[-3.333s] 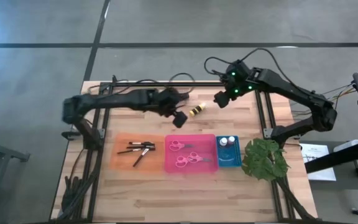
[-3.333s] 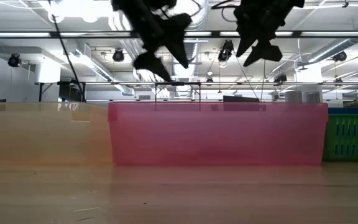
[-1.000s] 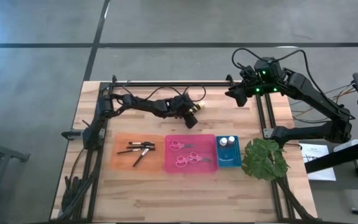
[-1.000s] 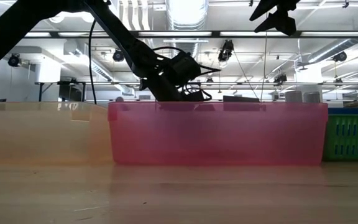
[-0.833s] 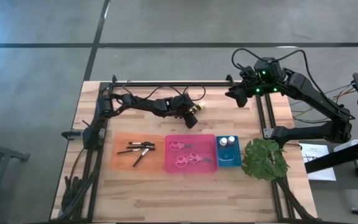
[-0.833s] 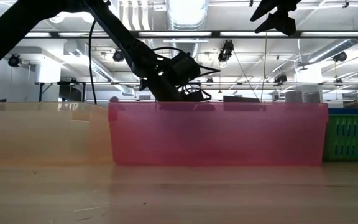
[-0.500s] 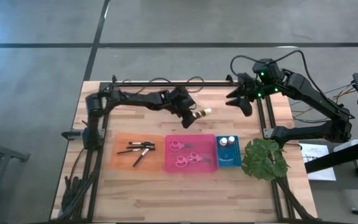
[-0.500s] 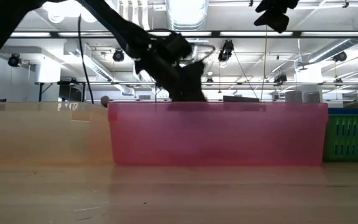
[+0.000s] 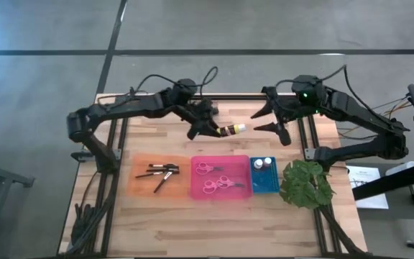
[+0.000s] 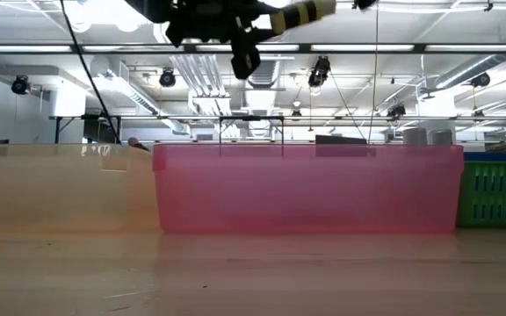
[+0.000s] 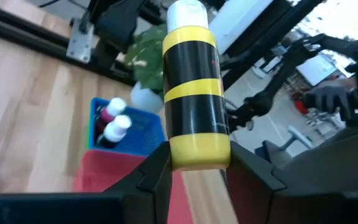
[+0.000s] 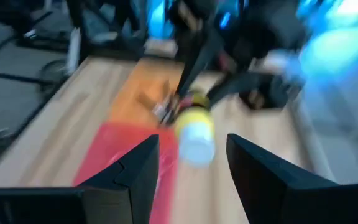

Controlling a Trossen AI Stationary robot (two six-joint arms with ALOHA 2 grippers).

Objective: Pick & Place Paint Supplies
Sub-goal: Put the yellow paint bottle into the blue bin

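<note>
A small yellow-and-black paint bottle (image 9: 230,130) with a white cap hangs in the air over the table's far middle, with my left gripper (image 9: 215,132) shut on it. It also shows at the top of the low view as the bottle (image 10: 301,12). My right gripper (image 9: 270,122) stands open just right of the cap, touching nothing, its fingers (image 12: 138,167) wide apart. Two more paint bottles (image 9: 263,164) stand in the blue tray (image 9: 264,183). Brushes (image 9: 160,173) lie in the orange tray and scissors (image 9: 214,177) in the pink tray. My left gripper pinches the bottle's yellow bottom end (image 11: 197,152) between its two fingers (image 11: 156,177). They come nearly level from the table's left and lie along the bottle. The bottle sticks out ahead of them, cap toward the table's right, lifted clear of the table.
The orange tray (image 9: 142,188), the pink tray (image 9: 220,194) and the blue tray sit in a row across the table's middle. A green leafy plant (image 9: 305,183) stands at the right edge. Bare wood lies along the near side (image 9: 214,226).
My left gripper has risen from the table's far middle with the bottle and tipped from pointing down to nearly level. The bottle is now lifted clear, cap toward the right. My right gripper has rolled and shifted a little toward the bottle, staying open.
</note>
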